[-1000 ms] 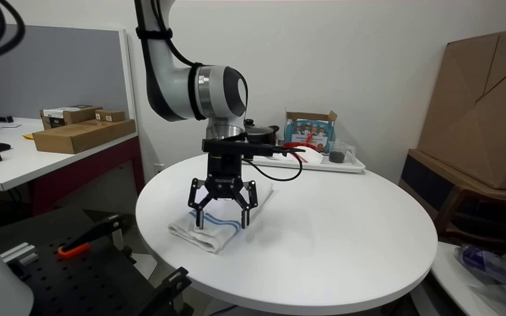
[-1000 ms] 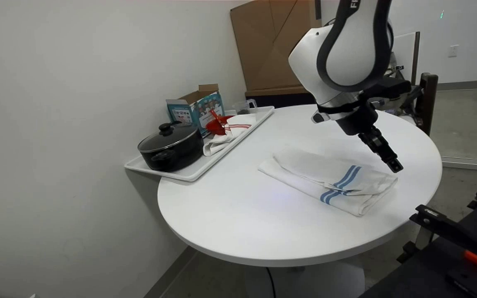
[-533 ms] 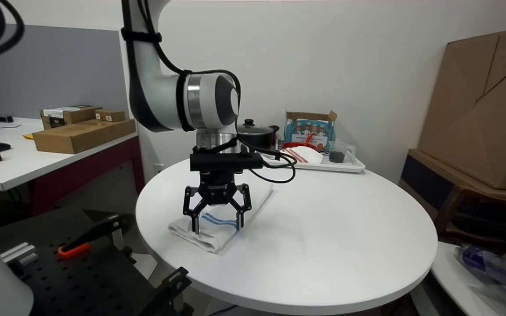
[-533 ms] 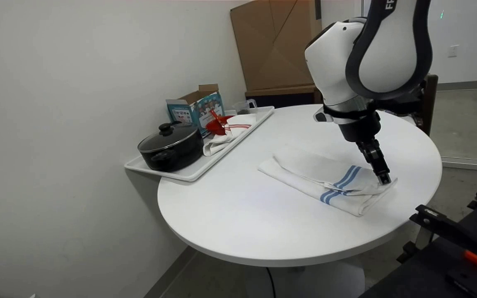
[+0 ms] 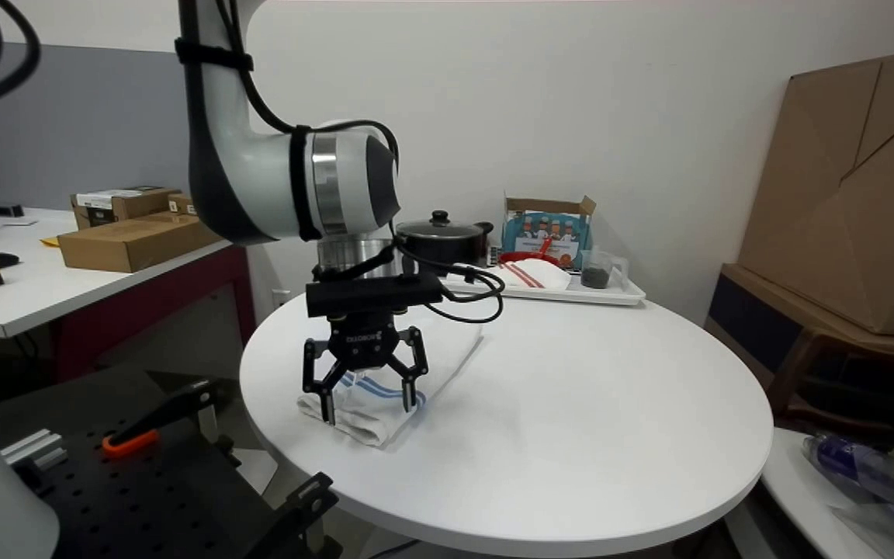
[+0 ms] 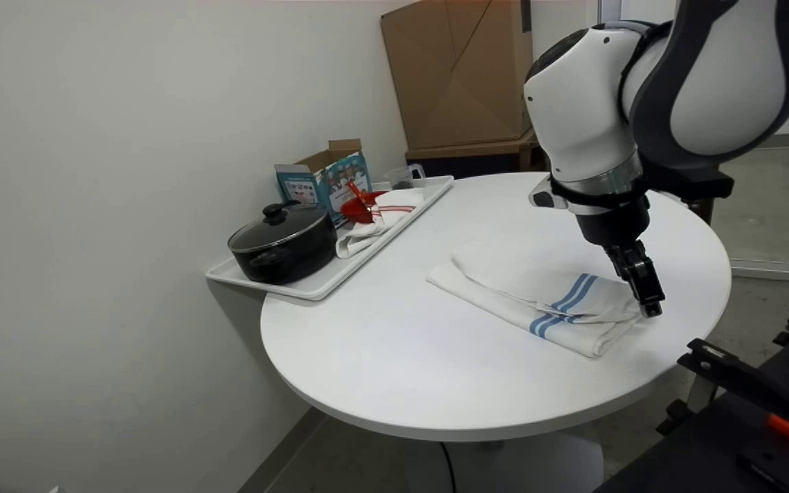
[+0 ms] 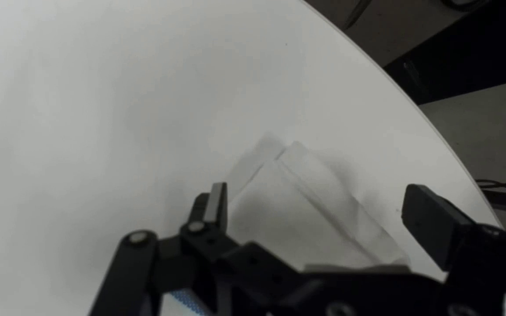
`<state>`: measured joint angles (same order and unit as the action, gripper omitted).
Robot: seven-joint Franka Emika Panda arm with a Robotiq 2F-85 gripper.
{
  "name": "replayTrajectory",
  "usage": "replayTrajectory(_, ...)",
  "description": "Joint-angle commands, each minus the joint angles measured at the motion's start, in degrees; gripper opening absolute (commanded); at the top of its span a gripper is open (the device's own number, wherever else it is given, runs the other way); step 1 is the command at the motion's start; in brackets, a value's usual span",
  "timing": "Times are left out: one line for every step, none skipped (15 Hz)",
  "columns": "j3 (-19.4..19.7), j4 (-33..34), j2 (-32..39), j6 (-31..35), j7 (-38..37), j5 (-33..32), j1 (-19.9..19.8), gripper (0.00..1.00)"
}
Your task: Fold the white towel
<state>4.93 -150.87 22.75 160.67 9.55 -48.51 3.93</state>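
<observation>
Round white table [image 5: 571, 411] | towel [image 6: 538, 298] lies part-folded | gripper [image 5: 369, 414] spread wide over its end, gripping nothing | risk: shallow pinch may catch top layer only, skewing fold

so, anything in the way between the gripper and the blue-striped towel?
Nothing visible. The gripper stands open at one end of the white towel, and the wrist view shows only towel and table between its fingers. The tray with the black pot sits apart from both.
</observation>
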Motion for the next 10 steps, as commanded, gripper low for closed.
replayTrajectory(2.87,-2.99,-2.36,4.65,-5.15,-6.96,2.47,1.00)
replayTrajectory(3.21,-3.18,-2.38,6.18,-6.42,-8.41,2.70,1.00)
replayTrajectory(3.34,-3.34,-2.30,7.24,-7.25,-9.20,2.76,1.00)
replayTrajectory(3.31,-3.50,-2.07,8.44,-7.68,-9.64,2.55,1.00)
replayTrajectory(3.19,-3.66,-1.73,9.48,-7.72,-9.82,2.26,1.00)
replayTrajectory(3.17,-3.79,-1.50,10.27,-7.80,-10.07,2.14,1.00)
replayTrajectory(3.24,-3.85,-1.16,11.06,-7.60,-10.35,2.11,1.00)
replayTrajectory(3.36,-3.94,-0.91,11.72,-7.37,-10.66,2.12,1.00)
replayTrajectory(3.55,-3.88,-0.47,12.52,-7.19,-11.21,2.16,1.00)
replayTrajectory(3.88,-3.73,-0.11,13.16,-7.32,-12.03,2.39,1.00)
